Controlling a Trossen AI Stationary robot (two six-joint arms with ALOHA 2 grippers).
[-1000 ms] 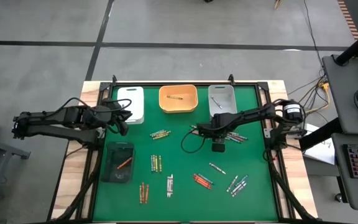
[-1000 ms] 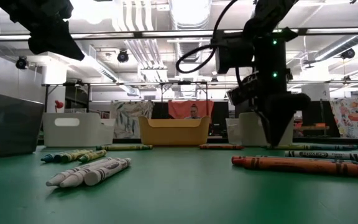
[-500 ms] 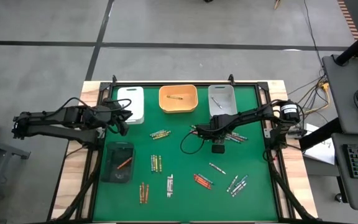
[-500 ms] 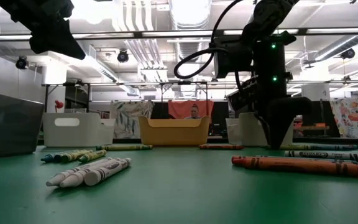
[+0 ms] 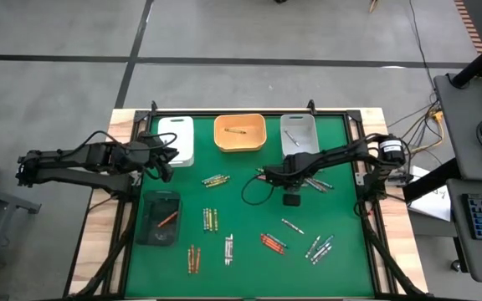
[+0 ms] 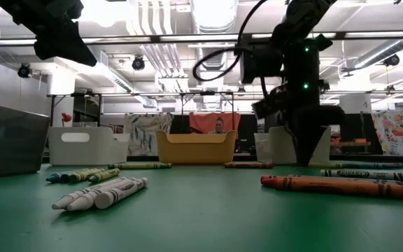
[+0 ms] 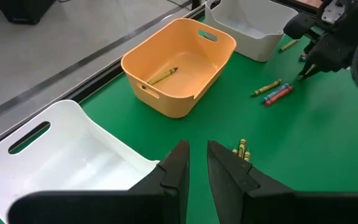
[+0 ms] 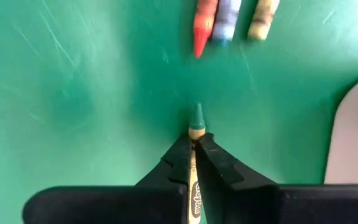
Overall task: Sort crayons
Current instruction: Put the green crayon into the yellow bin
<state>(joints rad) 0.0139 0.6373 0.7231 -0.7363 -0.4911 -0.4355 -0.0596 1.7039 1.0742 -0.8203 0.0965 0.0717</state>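
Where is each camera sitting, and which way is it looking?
High: above the table, looking straight down; both arms show.
Low: at tabletop height, looking across crayons into the room; arms hang from above.
Left wrist: on the left arm, past the left gripper at the orange tray.
Right wrist: on the right arm, looking down at the right gripper pinching a green-tipped crayon.
Shared: high and left wrist both show the orange tray.

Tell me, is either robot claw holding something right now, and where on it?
The right gripper pinches a green-tipped crayon just behind its tip. The left gripper holds nothing, by the white tray.
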